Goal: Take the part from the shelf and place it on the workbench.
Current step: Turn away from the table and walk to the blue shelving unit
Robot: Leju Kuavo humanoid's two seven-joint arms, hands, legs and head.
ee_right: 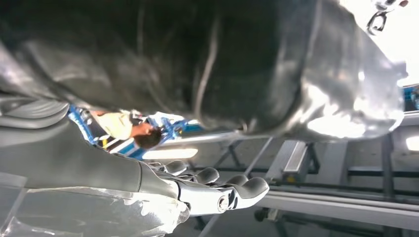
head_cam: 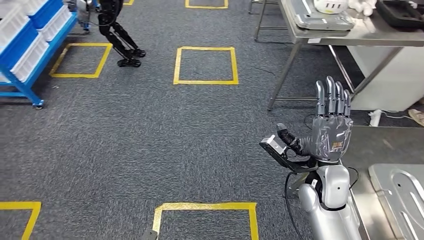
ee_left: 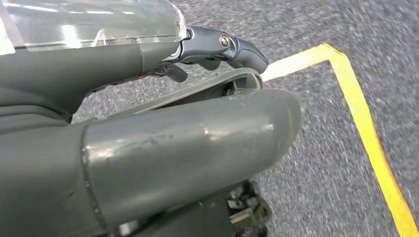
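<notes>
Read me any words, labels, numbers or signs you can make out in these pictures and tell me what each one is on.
No text is readable.
Small orange label on the back of the right hand: too small to read.
Dark marks on the white object on the steel table: blurred.
Yellow floor squares: plain tape, no writing.

Yellow tape squares [head_cam: 205, 65] on speckled grey carpet [head_cam: 150, 130].

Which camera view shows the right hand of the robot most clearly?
The head view shows it best: the right hand is raised, whole, with fingers straight, together and holding nothing. The right wrist view shows it from close behind, just the grey cover and dark fingers, under a shiny dark surface. The left wrist view shows the left hand instead.
</notes>
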